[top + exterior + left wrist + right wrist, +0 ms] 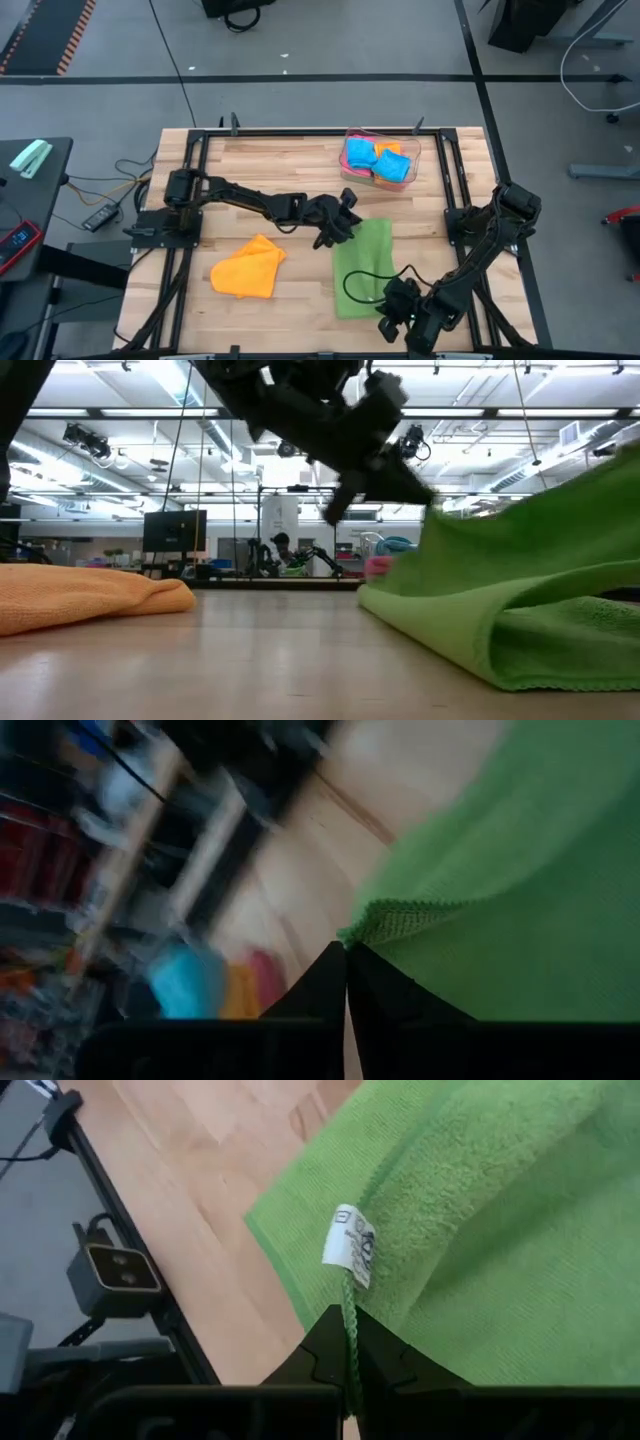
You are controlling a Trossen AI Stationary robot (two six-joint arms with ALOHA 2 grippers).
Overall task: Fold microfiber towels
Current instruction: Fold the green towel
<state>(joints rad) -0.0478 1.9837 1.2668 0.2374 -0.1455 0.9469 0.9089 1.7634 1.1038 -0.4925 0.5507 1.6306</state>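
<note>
The right gripper (393, 318) sits at the near edge of the table (300, 165), closed on the near corner of the green towel (362, 262). The right wrist view shows its two fingers pinched together on the thin hanging loop at that hem, with the small white label (350, 1246) standing just above them. This grip probably anchors the near end so that the cloth can be lifted and doubled over evenly.

The left gripper (340, 222) reaches in from the left side to the far left corner of the same towel. It is also closed, with the stitched corner of the cloth caught at its fingertips in the left wrist view. Holding two corners on one side suggests a fold across the towel's width.

The green towel lies right of the table's centre, long side running near to far. In the low view its near part already lies doubled, while the raised part slopes up.

An orange towel (250, 267) lies loosely bunched to the left, apart from both grippers.

At the far edge, a clear tray (415, 151) holds blue, orange and pink towels (378, 164)
</note>
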